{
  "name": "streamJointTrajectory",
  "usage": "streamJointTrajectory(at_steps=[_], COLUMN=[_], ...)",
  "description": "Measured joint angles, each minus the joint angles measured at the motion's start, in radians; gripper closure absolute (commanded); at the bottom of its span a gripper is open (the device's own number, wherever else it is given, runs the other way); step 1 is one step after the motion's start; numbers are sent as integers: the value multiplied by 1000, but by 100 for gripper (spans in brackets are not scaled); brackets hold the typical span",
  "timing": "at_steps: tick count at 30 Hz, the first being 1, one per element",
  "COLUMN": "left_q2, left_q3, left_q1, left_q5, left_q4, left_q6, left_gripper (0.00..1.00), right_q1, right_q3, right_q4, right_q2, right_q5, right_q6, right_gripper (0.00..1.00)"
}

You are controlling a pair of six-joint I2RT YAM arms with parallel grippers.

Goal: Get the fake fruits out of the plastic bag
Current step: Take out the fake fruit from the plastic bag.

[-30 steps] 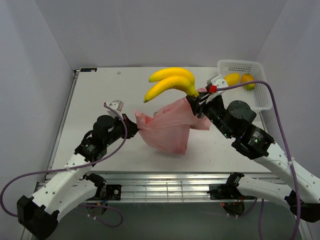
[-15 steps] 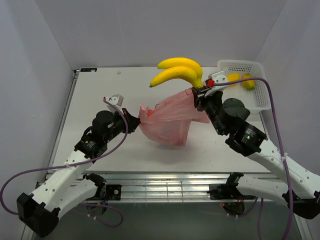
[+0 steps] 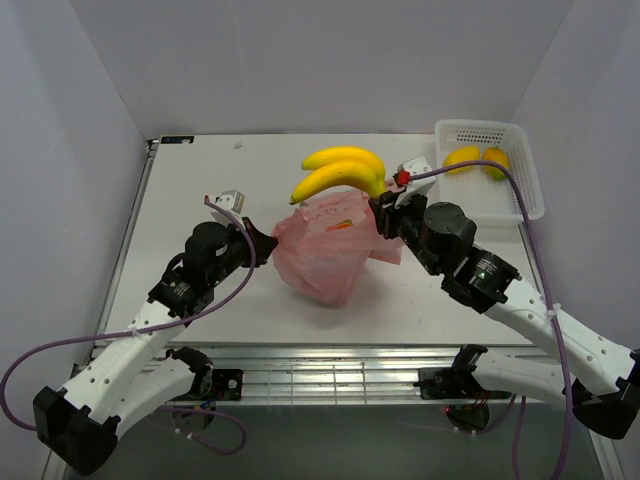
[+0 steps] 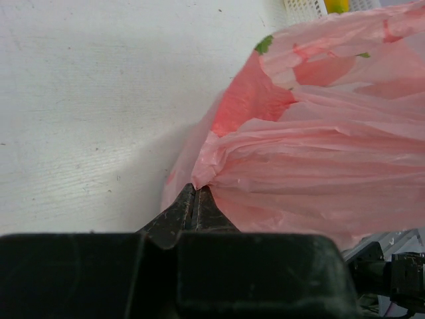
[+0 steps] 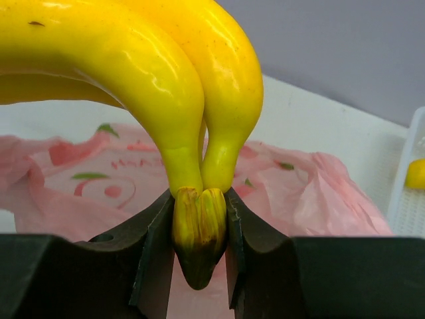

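Note:
The pink plastic bag (image 3: 330, 245) lies crumpled at the table's middle and fills the right of the left wrist view (image 4: 319, 139). My left gripper (image 3: 262, 241) (image 4: 194, 193) is shut on a pinch of its left edge. A yellow banana bunch (image 3: 338, 172) (image 5: 153, 73) hangs in the air above the bag's far side, held by its brown stem in my right gripper (image 3: 381, 205) (image 5: 199, 226). The bag (image 5: 86, 186) lies under it in the right wrist view. Other fake fruits lie in the basket.
A white perforated basket (image 3: 520, 195) stands at the far right corner with two yellow-orange mangoes (image 3: 478, 160) in it; its edge (image 5: 408, 199) shows in the right wrist view. Grey walls close in the table on three sides.
The right gripper carried the banana bunch up and right, then back left and lower over the bag. The bag has slumped into a rounder heap. The left gripper kept its pinch.

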State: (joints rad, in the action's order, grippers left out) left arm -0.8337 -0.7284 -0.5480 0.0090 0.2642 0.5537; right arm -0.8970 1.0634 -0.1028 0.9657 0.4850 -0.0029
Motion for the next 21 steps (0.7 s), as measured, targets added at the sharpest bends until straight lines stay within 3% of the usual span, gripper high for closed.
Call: streamJointTrajectory(at_steps=[9,21], left_q2=[22,69], left_q3=[0,-22], left_q1=[0,-1], left_q5=[-62,-225], left_q4=[30,160], left_q6=[5,28], left_gripper=[100,100], right_q1=[0,73], right_q3=[-119,-129], right_q4=[-86,-208], right_q2=[-10,-77], right_q5=[-122,-74], right_q6=[95,199], right_gripper=[92,89])
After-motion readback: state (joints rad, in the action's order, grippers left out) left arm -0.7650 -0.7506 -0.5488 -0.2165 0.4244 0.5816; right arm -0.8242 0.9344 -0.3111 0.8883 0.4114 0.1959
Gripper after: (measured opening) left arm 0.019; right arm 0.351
